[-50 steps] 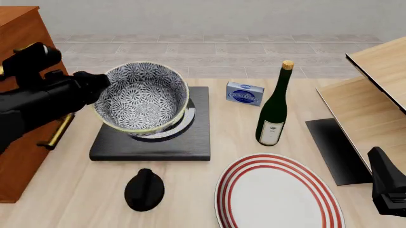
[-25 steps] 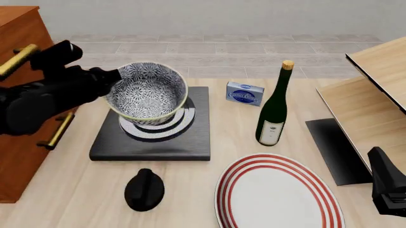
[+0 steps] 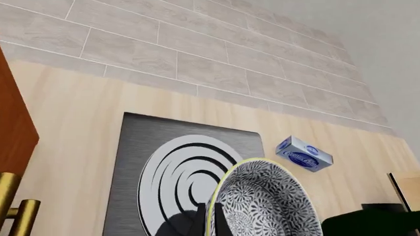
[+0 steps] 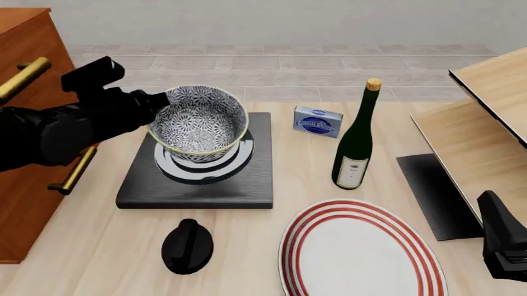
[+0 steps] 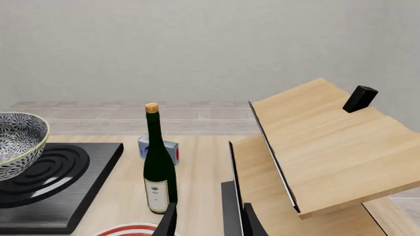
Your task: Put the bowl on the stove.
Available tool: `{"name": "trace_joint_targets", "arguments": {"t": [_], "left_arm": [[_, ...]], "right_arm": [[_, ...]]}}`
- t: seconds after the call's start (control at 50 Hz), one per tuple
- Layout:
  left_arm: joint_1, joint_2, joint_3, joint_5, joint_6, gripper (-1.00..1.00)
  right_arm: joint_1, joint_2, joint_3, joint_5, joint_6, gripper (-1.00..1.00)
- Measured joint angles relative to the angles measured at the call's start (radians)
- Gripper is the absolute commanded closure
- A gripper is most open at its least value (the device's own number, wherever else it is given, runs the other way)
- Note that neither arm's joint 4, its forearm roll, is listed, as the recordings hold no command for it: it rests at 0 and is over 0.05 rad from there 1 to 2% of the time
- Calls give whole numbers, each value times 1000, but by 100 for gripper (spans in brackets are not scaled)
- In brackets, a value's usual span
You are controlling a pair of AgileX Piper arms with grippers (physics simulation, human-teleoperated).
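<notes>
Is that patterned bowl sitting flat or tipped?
Tipped: the blue-and-white floral ceramic bowl leans over the black stove's ringed burner, its rim held by the left gripper.

The bowl [image 4: 200, 120] hid the left gripper's fingertips [image 3: 211, 227]; the frame edge cropped the right gripper [image 5: 208, 219].

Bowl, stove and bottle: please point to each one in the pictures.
bowl [image 4: 200, 120], front view, patterned inside.
stove [image 4: 247, 179], front view, bare black slab right of the burner.
bottle [image 4: 355, 148], front view, green body above the label.
</notes>
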Motion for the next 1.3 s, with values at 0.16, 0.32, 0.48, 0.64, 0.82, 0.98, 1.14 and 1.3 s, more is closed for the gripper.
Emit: {"name": "trace_joint_targets", "arguments": {"t": [0.16, 0.32, 0.48, 0.64, 0.82, 0.98, 1.14, 1.3], "left_arm": [[6, 35, -12, -14, -1, 100], [16, 74, -29, -30, 1, 100], [24, 100, -47, -38, 2, 100], [31, 120, -60, -45, 5, 100], [37, 139, -71, -53, 11, 100], [43, 160, -77, -63, 16, 100], [47, 179, -80, -73, 22, 100], [50, 196, -81, -83, 29, 100]], "right_arm": [[0, 0, 0, 0, 0, -100], [0, 0, 0, 0, 0, -100], [0, 0, 0, 0, 0, -100], [0, 0, 0, 0, 0, -100], [0, 0, 0, 0, 0, -100], [0, 0, 0, 0, 0, -100], [0, 0, 0, 0, 0, -100], [0, 0, 0, 0, 0, -100]]}}
